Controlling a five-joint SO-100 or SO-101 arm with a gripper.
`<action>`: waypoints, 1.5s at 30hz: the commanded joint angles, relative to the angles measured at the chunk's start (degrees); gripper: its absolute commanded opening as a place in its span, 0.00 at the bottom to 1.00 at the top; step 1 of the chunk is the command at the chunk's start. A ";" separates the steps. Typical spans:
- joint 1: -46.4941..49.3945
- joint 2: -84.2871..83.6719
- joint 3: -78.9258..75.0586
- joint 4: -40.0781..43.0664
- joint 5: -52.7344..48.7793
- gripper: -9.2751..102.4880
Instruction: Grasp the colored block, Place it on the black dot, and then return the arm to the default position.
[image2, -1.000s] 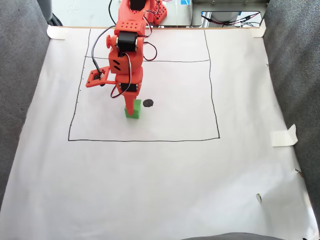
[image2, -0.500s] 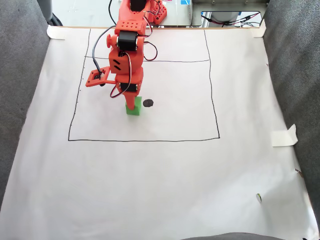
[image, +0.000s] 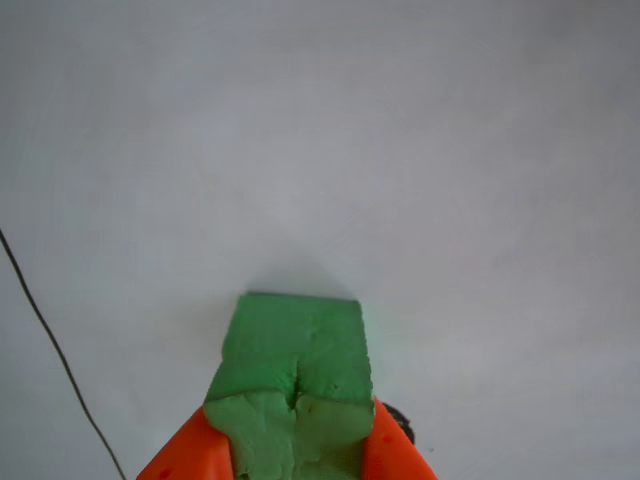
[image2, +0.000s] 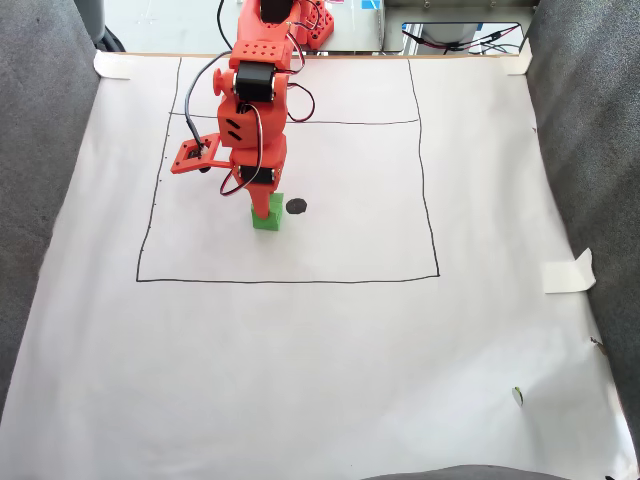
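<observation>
The colored block (image: 295, 340) is a bright green foam cube with a crease on its near face. In the other view it sits squeezed between my two orange fingers (image: 185, 455) at the bottom edge. My gripper (image: 292, 415) is shut on it. The black dot (image: 402, 422) peeks out just right of the right finger, mostly hidden. In the fixed view the orange arm (image2: 255, 120) reaches down from the far edge. Its gripper (image2: 265, 210) holds the colored block (image2: 267, 223) just left of the black dot (image2: 297, 206), beside it and not over it.
A white paper sheet (image2: 320, 360) carries a drawn black rectangle (image2: 290, 280). Grey fabric (image2: 40, 150) flanks both sides. A piece of tape (image2: 568, 272) lies at the right edge, and cables (image2: 460, 40) sit at the back. A thin dark line (image: 50, 340) runs at the left.
The gripper with the green block has shifted slightly toward the arm's base over the last second. The last half second shows almost no motion.
</observation>
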 joint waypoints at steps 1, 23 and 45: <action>0.35 4.39 -1.23 0.00 1.49 0.08; -6.24 9.32 -1.05 8.88 13.01 0.08; -5.71 5.10 -1.05 9.32 13.36 0.08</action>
